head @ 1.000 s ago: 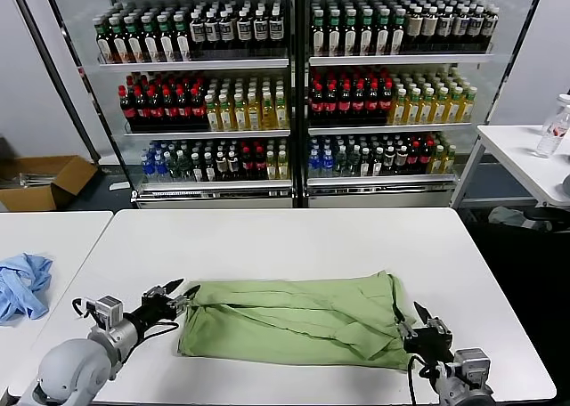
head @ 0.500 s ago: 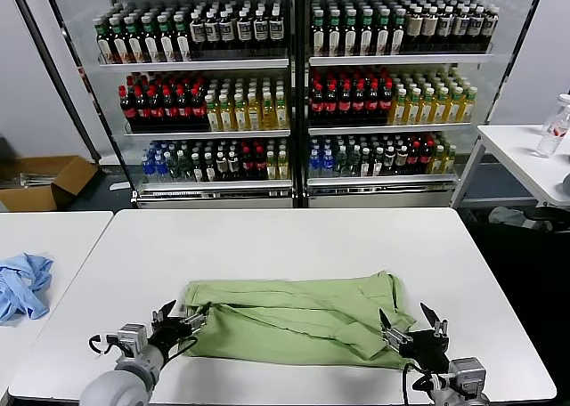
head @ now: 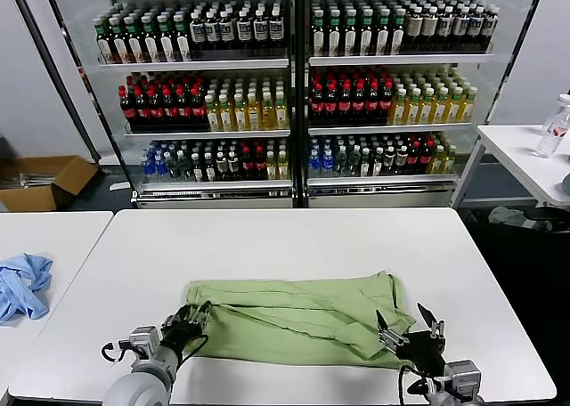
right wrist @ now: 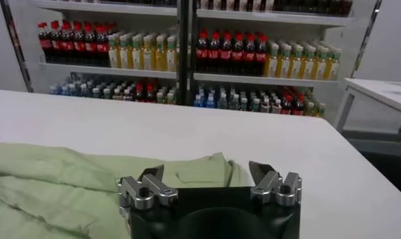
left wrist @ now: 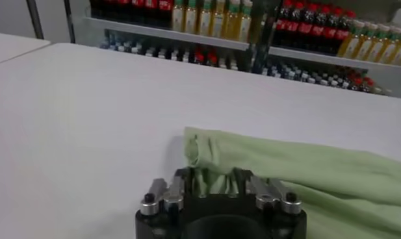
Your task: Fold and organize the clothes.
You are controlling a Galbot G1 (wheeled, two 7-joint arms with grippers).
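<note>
Polo shirt [head: 298, 320], light green, lay folded into a long band across the near half of the white table [head: 294, 237], head view. Left gripper [head: 189, 320] sat at its left end, right gripper [head: 406, 328] at its right end, fingers spread. A blue cloth [head: 21, 284] lay on the neighbouring table. Left wrist view: fingers closing on bunched shirt fabric [left wrist: 213, 178]. Right wrist view: fingers [right wrist: 260, 171] wide apart, holding nothing, shirt [right wrist: 64, 182] just beyond.

bare table [head: 294, 237] beyond green shirt [head: 294, 317], blue cloth [head: 22, 284] far left, fridge [head: 294, 94] behind
</note>
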